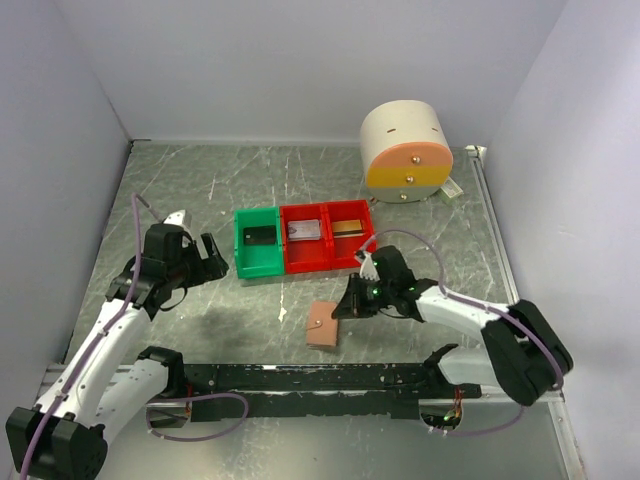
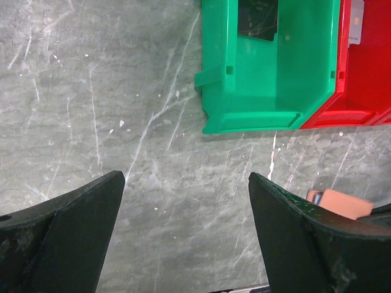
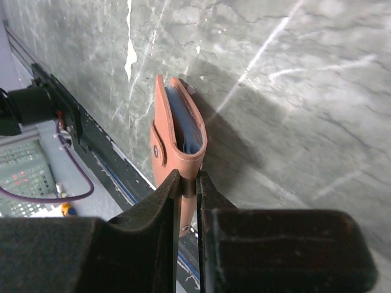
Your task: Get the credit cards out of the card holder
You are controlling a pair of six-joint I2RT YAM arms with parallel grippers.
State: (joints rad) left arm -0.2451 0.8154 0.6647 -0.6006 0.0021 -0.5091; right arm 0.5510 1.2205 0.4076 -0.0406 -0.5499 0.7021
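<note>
The tan-brown card holder lies on the grey marble table in front of the bins. My right gripper is shut on its right edge. In the right wrist view the card holder stands on edge with its blue lining showing, pinched between the right gripper fingers. Three credit cards lie in the bins: a dark one in the green bin, a silver one and a gold one in the red bins. My left gripper hangs open and empty left of the green bin.
A big cream cylinder with an orange band stands at the back right. A black rail runs along the near table edge. White walls close in the left, back and right sides.
</note>
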